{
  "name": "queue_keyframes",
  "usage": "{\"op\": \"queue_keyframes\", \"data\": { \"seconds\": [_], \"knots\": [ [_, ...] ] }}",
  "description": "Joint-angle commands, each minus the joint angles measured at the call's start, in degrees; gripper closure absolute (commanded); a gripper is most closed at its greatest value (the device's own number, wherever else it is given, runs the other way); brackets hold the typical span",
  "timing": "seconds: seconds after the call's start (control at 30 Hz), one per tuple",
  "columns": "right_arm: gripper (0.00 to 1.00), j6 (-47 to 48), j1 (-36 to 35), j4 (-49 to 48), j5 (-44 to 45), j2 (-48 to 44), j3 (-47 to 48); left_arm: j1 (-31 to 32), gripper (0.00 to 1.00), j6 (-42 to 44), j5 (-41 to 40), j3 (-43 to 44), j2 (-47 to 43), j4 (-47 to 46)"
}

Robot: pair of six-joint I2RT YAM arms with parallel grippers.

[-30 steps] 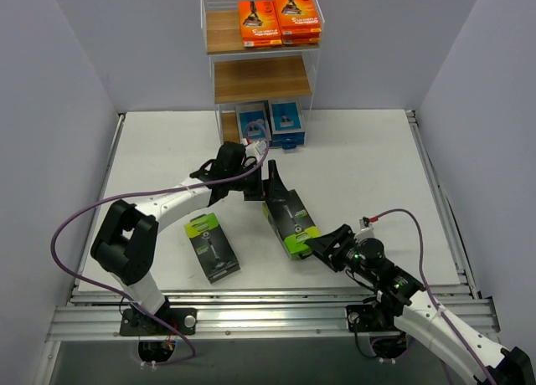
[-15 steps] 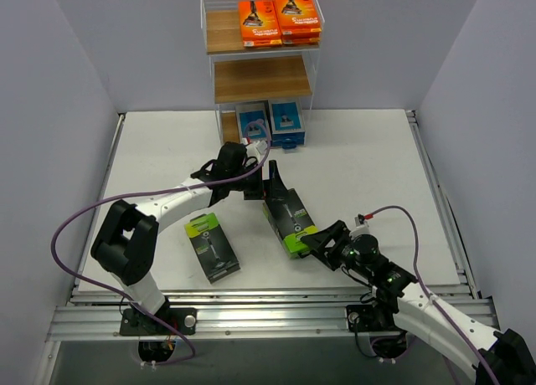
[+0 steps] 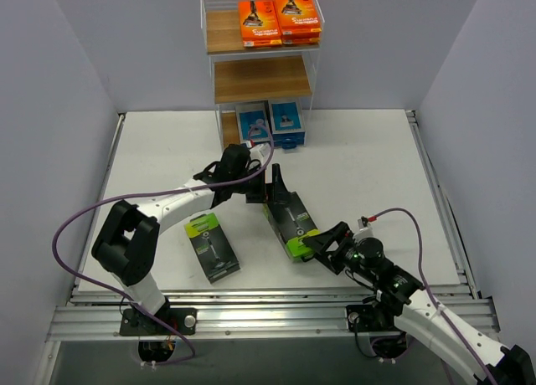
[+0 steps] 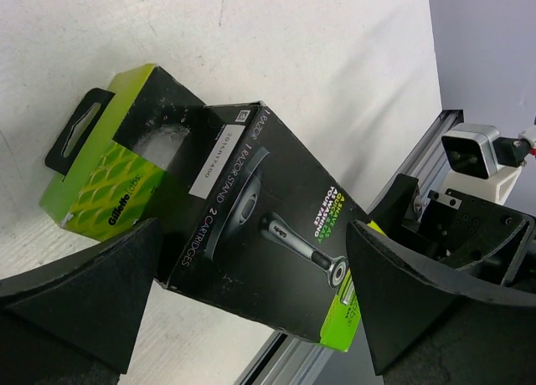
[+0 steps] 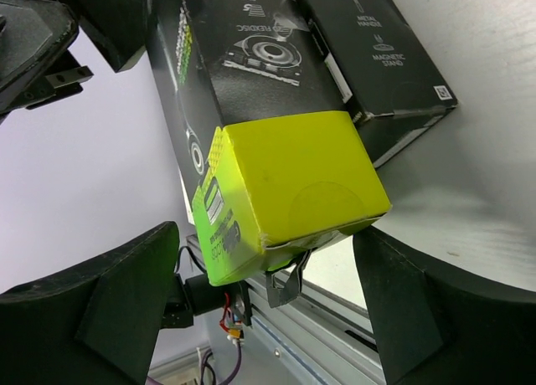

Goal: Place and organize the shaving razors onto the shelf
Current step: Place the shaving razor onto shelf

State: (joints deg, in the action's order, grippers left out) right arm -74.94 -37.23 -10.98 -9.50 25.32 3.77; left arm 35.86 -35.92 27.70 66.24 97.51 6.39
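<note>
Top external: left tool (image 3: 265, 191) wide apart, straddling black razor pack (image 3: 289, 218); right tool (image 3: 318, 244) apart around its lime end.

Looks down past the left gripper (image 4: 253, 234), spread wide, with a black finger (image 4: 84, 293) in each lower corner. Between them, tilted across the middle, a black razor pack (image 4: 276, 222) with a lime-green end toward the lower right and a razor on its stand printed on the face; cannot tell whether either finger touches it. Overlapped by its upper-left end, a second pack (image 4: 105, 188), lime-green top and hang tab showing, lying on the white bench (image 4: 251, 42). Along the bench's edge, a metal rail (image 4: 414, 155); past it, a white camera box (image 4: 473, 146) above black housing.
</note>
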Motion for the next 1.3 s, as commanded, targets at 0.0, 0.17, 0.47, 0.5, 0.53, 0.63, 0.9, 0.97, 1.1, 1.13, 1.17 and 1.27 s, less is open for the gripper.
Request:
{"op": "queue_keyframes", "data": {
  "seconds": [0.0, 0.17, 0.47, 0.5, 0.53, 0.63, 0.9, 0.97, 1.1, 1.13, 1.17, 1.27],
  "knots": [
    [0.19, 1.0, -0.4, 3.3, -0.8, -0.4, 3.1, 1.0, 0.0, 0.3, 1.8, 1.4, 0.1, 2.7],
    [0.17, 1.3, -0.5, 5.2, -2.0, 0.6, 3.9, 1.0, 0.0, 0.8, 1.1, 1.7, 0.3, 3.4],
    [0.14, 2.7, -0.5, 9.7, -4.0, 1.3, 4.9, 1.0, 0.0, 1.3, 0.1, 2.1, 0.6, 4.4],
    [0.13, 2.9, -0.5, 10.4, -3.5, 0.7, 5.2, 1.0, 0.0, 1.3, 0.2, 2.1, 0.7, 4.5],
    [0.13, 2.8, -0.5, 10.7, -3.2, 0.4, 5.2, 1.0, 0.0, 1.3, 0.2, 2.1, 0.7, 4.5],
    [0.12, 1.2, -0.4, 7.8, -3.0, -1.1, 2.9, 1.0, 0.0, 1.3, 0.4, 2.2, 0.7, 4.5],
    [0.14, -1.4, -0.5, 0.0, 1.7, -0.3, 0.4, 1.1, 0.0, 1.0, 0.7, 2.0, 0.7, 4.4],
    [0.15, -1.5, -0.5, -2.7, 1.4, 1.6, 0.1, 1.0, 0.0, 1.0, 0.9, 2.1, 0.7, 4.2],
    [0.21, -1.4, -0.5, -9.5, 0.6, 7.6, -0.5, 1.1, 0.0, 0.8, 1.2, 1.8, 0.3, 4.0],
    [0.23, -1.8, -0.5, -10.6, 0.5, 8.2, -0.8, 1.1, 0.0, 0.6, 1.2, 1.8, 0.3, 3.9],
    [0.25, -2.0, -0.6, -11.5, 0.4, 8.6, -0.9, 1.1, 0.05, 0.6, 1.3, 1.7, 0.3, 3.8],
    [0.37, -2.1, -0.6, -12.8, 0.7, 9.0, -0.4, 1.1, 0.05, 0.5, 1.4, 1.7, 0.3, 3.7]
  ]
}}
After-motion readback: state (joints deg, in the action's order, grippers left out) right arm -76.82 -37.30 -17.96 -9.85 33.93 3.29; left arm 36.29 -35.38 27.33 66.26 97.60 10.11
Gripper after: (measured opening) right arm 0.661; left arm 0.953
